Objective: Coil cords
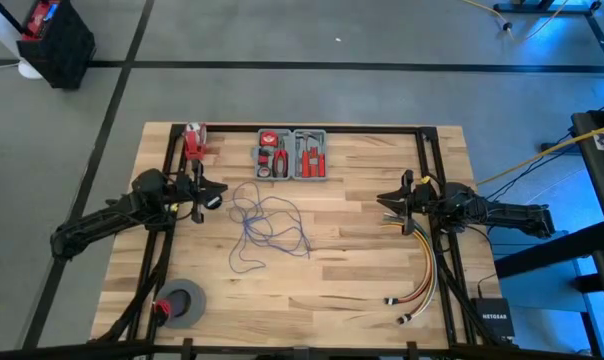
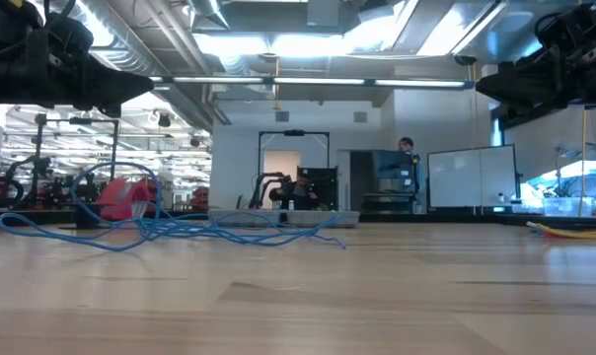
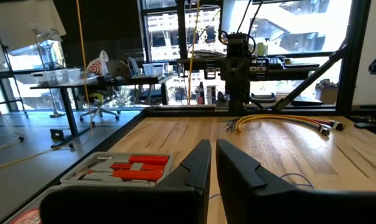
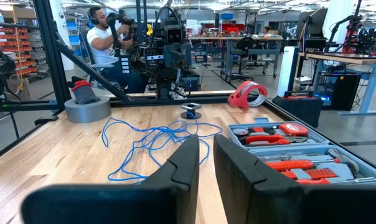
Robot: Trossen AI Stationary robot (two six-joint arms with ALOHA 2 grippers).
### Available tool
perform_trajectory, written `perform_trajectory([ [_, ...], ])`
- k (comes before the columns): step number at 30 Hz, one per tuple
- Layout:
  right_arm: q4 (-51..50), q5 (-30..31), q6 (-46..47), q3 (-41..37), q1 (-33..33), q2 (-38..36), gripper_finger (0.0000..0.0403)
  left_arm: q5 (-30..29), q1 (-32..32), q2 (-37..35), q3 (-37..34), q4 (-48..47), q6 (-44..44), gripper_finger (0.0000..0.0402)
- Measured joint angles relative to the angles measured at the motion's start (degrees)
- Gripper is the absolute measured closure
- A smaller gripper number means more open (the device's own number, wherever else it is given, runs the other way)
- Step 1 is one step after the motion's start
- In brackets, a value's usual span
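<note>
the cords (image 1: pixel 265 226) lie mid-surface (image 1: pixel 362 260), the tool tray (image 1: pixel 293 154) beyond them at the far edge, the tape roll (image 1: pixel 181 303) near left, the cable bundle (image 1: pixel 422 280) right.

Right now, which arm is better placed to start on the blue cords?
Probably the left. Its end effector hovers beside the loose cords, which lie left of the table's middle. The right end effector waits farther off, near the yellow and red cable bundle. Neither holds anything.

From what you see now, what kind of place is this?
Probably a robotics lab or workshop: a wooden table with a tool tray, loose cords, and more workbenches behind.
</note>
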Motion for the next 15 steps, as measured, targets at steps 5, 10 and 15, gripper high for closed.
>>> perform_trajectory([
  [5,0.0,0.0,0.01,-0.01,-0.01,0.01,0.0349,-0.01,0.0,-0.02,-0.01,0.01,0.0,0.0382],
  [10,0.43,0.0,0.0,-0.02,-0.02,0.02,0.0349,-0.02,0.0,0.0,0.0,0.11,0.32,0.0382],
  [15,1.74,0.25,0.02,0.0,-0.02,0.02,0.0349,0.0,-0.01,0.0,0.0,0.41,-1.17,0.0382],
])
